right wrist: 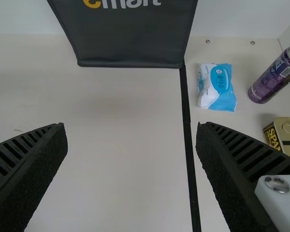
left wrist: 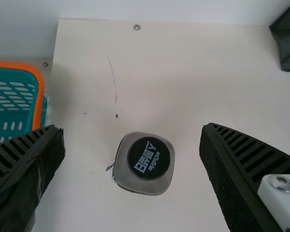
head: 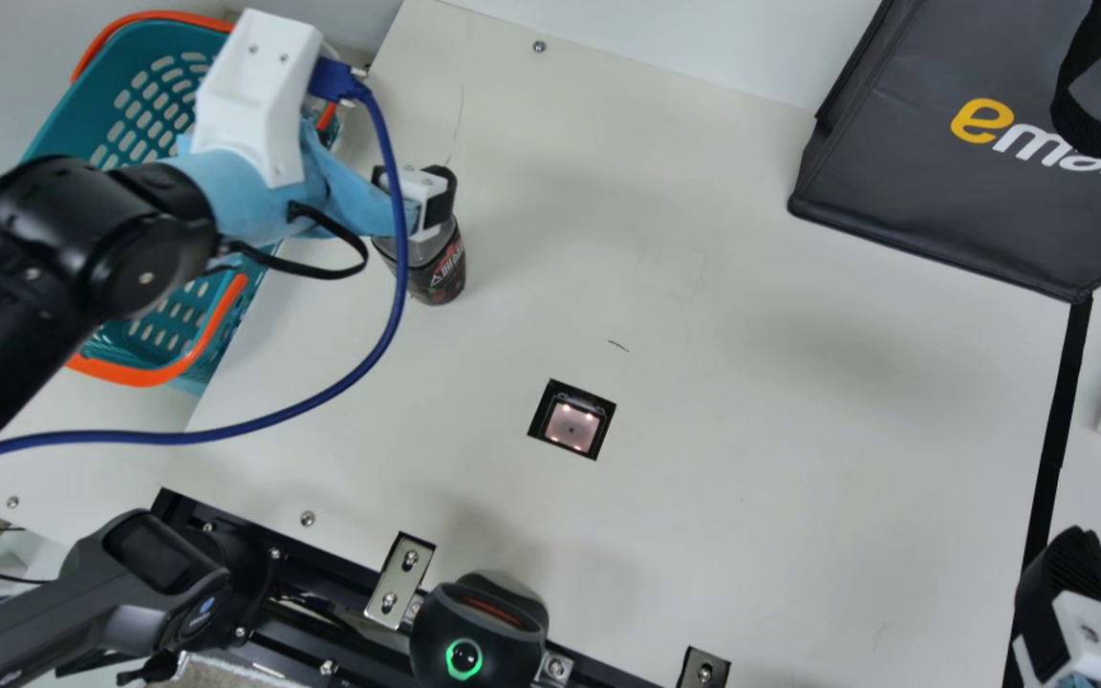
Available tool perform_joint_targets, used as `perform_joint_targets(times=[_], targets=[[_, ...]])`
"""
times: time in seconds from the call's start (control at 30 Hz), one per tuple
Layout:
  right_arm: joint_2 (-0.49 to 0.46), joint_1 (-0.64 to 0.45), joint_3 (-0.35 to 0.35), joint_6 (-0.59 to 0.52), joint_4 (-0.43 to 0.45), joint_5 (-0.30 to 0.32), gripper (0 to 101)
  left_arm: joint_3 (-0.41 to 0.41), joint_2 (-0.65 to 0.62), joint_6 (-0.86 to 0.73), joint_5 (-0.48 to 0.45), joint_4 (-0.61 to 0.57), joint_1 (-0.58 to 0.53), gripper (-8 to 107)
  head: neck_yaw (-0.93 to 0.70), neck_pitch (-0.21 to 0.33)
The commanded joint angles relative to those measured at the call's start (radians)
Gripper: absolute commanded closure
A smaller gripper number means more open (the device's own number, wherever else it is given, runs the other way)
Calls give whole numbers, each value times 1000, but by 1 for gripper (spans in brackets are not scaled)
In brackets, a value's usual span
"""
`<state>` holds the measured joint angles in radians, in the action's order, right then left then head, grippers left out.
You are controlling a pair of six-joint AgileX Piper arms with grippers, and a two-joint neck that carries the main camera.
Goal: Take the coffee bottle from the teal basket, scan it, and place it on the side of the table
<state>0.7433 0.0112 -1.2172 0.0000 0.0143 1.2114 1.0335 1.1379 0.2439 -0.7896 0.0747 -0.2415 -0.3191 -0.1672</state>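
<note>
In the main view my left gripper [head: 426, 196] is over the coffee bottle [head: 441, 272], which stands upright on the table to the right of the teal basket [head: 144, 330]. Seen from the left wrist, the bottle's dark round cap [left wrist: 149, 158] lies between the spread fingers of my left gripper [left wrist: 133, 128], with space on both sides. The basket's orange rim [left wrist: 38, 92] is beside one finger. A lit square scanner window [head: 572, 427] is set into the table. My right gripper [head: 1067, 573] is at the main view's lower right; its wrist view shows the right gripper [right wrist: 130, 125] open and holding nothing.
A dark shopping bag [head: 904, 182] stands at the table's far right. Beyond a black strip [right wrist: 188, 140] lie a wipes pack [right wrist: 216, 87], a purple can [right wrist: 275, 77] and a gold tin [right wrist: 284, 135]. A black device with a green ring [head: 479, 631] sits at the near edge.
</note>
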Motion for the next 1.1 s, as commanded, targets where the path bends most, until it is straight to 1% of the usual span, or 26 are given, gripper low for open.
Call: perform_joint_targets(times=[0.0, 0.3, 0.47, 0.7, 0.97, 1.07], targets=[[0, 0, 0, 0, 0, 0, 6, 8, -36, -41, -22, -22, 12, 9, -2, 29], [0, 0, 0, 0, 0, 0, 6, 24, -174, -152, -115, -91, 76, 9, -2, 29], [0, 0, 0, 0, 0, 0, 6, 28, -226, -201, -152, -135, 123, 9, -2, 29], [0, 0, 0, 0, 0, 0, 6, 24, -260, -259, -186, -184, 186, 9, 161, 29], [0, 0, 0, 0, 0, 0, 6, 31, -265, -302, -221, -220, 228, 9, 347, 29], [0, 0, 0, 0, 0, 0, 6, 34, -262, -308, -231, -221, 232, 9, 347, 29]])
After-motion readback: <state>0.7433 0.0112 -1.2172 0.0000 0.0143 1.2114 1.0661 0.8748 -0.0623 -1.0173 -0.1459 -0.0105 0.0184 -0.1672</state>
